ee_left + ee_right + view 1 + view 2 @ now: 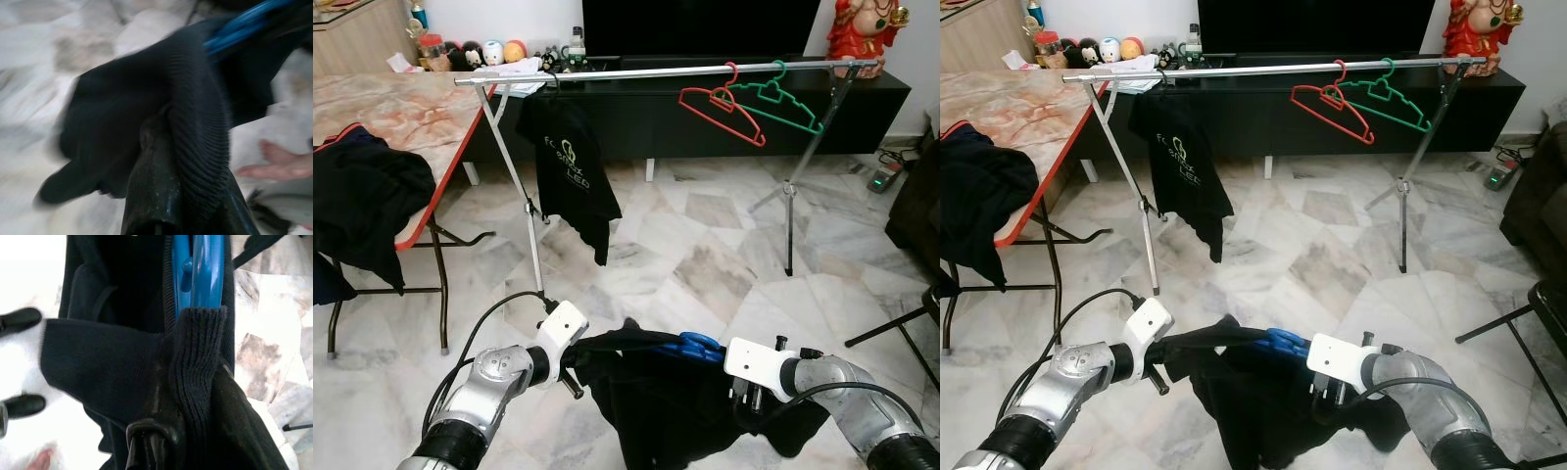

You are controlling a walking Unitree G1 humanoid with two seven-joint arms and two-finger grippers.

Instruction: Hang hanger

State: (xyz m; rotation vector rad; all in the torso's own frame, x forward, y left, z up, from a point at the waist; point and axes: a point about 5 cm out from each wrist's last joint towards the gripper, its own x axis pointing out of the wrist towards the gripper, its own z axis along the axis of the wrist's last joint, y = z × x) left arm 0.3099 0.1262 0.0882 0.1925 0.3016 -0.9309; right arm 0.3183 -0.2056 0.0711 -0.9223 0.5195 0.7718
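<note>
Blue hanger (pixel 701 344) is sitting inside a black shirt (pixel 675 401), held up low and near the robot, between the two arms. Left pincer (pixel 576 377) looks clamped on the shirt's ribbed collar on its side, and right pincer (pixel 195 396) is closed on the knit edge right at the hanger too, so both are pinching fabric, not bare plastic as far as I can see.

My read: this is the loading step, shirt still being fitted onto the hanger and not hung yet. The rail (pixel 666 71) is far off across the marble floor (pixel 705 255), with a black printed tee (pixel 570 171) hanging on its left part and a red hanger (pixel 720 110) and green hanger (pixel 781 103) on the right. There's a free stretch between those, which seems the obvious target. Hanging it after that probably needs walking closer, lifting both arms, and getting the hook over the bar.

Hard to tell: the blue hook itself is mostly buried in cloth, left wrist view is blurry, and the counter (pixel 401 108) on the left is cut off.
</note>
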